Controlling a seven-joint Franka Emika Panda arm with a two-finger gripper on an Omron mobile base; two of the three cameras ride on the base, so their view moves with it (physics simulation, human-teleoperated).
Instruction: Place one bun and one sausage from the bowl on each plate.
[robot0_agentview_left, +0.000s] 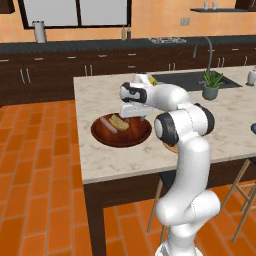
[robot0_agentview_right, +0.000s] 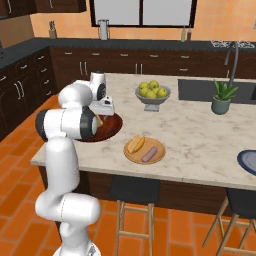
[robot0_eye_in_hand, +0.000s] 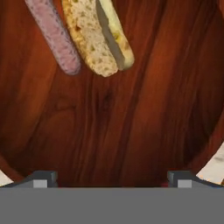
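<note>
One bun (robot0_eye_in_hand: 98, 37) and one sausage (robot0_eye_in_hand: 54, 35) lie side by side in the wooden bowl (robot0_eye_in_hand: 144, 109) — another pair sits on the tan plate (robot0_agentview_right: 131, 155) to the right. The gripper (robot0_eye_in_hand: 111, 177) hangs over the bowl, fingers spread wide, empty.

The left base view is looking forward and down from behind the white arm, taking in the pale marble island counter (robot0_agentview_left: 100, 155) and the wide dark reddish-brown wooden bowl (robot0_agentview_left: 107, 137) lying under the jaws, with the dark cabinets far behind. The right base view is facing the same counter (robot0_agentview_right: 200, 145) and bowl (robot0_agentview_right: 114, 128) from the other side and from a similar distance, so both are sharing the island top. The hand view is peering straight down between the wide-set jaws, very near the bowl's (robot0_eye_in_hand: 131, 113) floor.
</note>
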